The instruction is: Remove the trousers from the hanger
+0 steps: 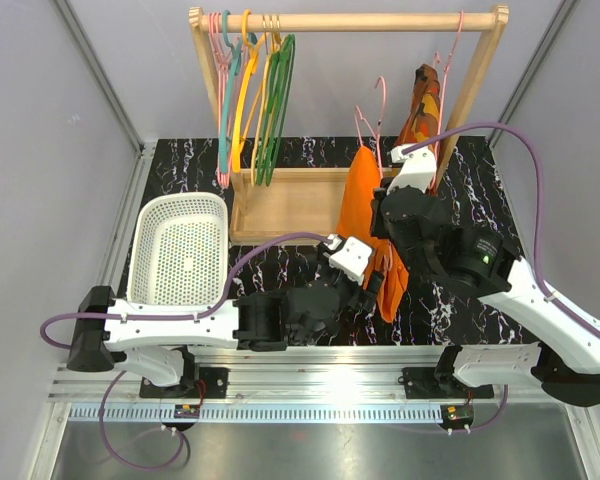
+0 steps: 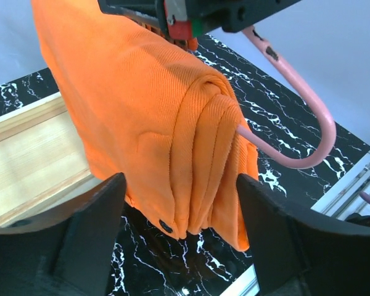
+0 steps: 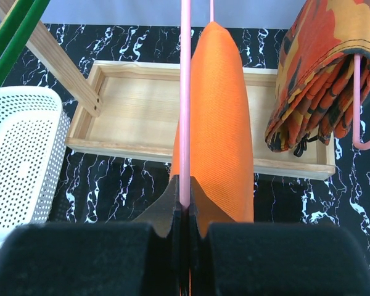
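From above, the trousers (image 1: 362, 190) hang off the hanger (image 1: 381, 100) in front of the wooden rack (image 1: 345, 20), over the black marbled table (image 1: 185, 165). The white basket (image 1: 183, 250) stands well to their left. The right pincer (image 1: 385, 205) meets the hanger at the trousers' top, and the left pincer (image 1: 370, 285) sits at their lower end.

Only the right wrist view shows that the right pincer (image 3: 185, 206) is clamped tight on the hanger's pink wire (image 3: 185, 92), with a patterned garment (image 3: 320, 80) hanging to the side.

Only the left wrist view shows the left pincer (image 2: 179, 185) agape. Its fingers (image 2: 86, 234) flank the trousers' folded bottom edge (image 2: 191, 216); whether they touch the cloth is unclear.
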### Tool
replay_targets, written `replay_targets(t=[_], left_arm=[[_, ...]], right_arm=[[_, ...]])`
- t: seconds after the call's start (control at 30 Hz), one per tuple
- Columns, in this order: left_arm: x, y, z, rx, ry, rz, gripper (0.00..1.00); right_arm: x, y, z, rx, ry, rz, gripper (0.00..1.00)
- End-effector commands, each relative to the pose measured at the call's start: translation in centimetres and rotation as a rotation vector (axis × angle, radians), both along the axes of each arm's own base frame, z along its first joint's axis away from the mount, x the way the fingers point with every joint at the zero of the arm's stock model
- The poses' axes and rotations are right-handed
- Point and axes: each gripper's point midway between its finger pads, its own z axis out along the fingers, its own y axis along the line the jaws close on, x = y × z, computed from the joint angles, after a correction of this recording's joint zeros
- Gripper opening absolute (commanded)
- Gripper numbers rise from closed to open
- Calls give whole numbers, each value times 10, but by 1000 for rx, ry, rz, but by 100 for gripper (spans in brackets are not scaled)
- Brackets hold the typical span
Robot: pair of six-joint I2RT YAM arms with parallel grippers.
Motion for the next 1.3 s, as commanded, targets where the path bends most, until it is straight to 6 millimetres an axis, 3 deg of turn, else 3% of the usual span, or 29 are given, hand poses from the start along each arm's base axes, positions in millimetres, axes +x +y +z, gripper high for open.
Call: replay_targets(t=[0.0, 0.2, 0.53, 0.6, 0.67, 1.27], left_arm=[[6, 2, 13, -54, -8, 37, 71], [20, -4, 19, -26, -35, 91, 69], [37, 8, 32, -23, -70, 165, 69], [43, 10, 33, -10, -73, 169, 62], [49, 14, 37, -9, -74, 179, 61], [42, 28, 45, -10, -75, 132, 63]], right_arm=[[4, -8, 65, 195, -144, -59, 0], [1, -4, 65, 212, -137, -33, 0], [-3, -2, 66, 235, -128, -2, 0], [-5, -1, 67, 245, -126, 12, 0], [-6, 0, 68, 243, -125, 23, 0], [3, -2, 68, 171, -131, -23, 0]])
